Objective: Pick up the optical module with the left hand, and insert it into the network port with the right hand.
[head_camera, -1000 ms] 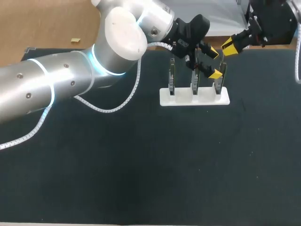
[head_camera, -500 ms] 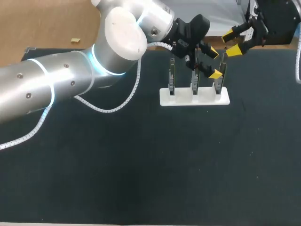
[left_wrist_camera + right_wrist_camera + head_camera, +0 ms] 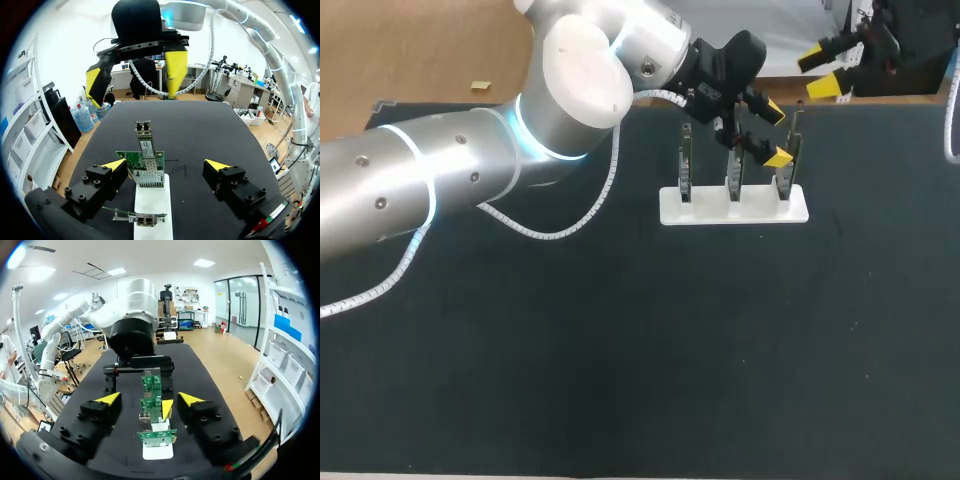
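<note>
The slim silver metal optical module (image 3: 144, 136) sits between the wide-spread fingers of the left claw (image 3: 166, 165), which grips nothing. The module's long axis runs ahead along the claw's reach, and its twin-socket end points away toward the right claw (image 3: 820, 72). Its near end is seated on a green circuit board (image 3: 129, 160) in a white stand (image 3: 152, 200) just under the left claw, while the right claw, well ahead, gapes open and empty.

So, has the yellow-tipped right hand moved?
Yes: the right hand drew back from the white plastic stand, toward the far edge of the black table.
</note>
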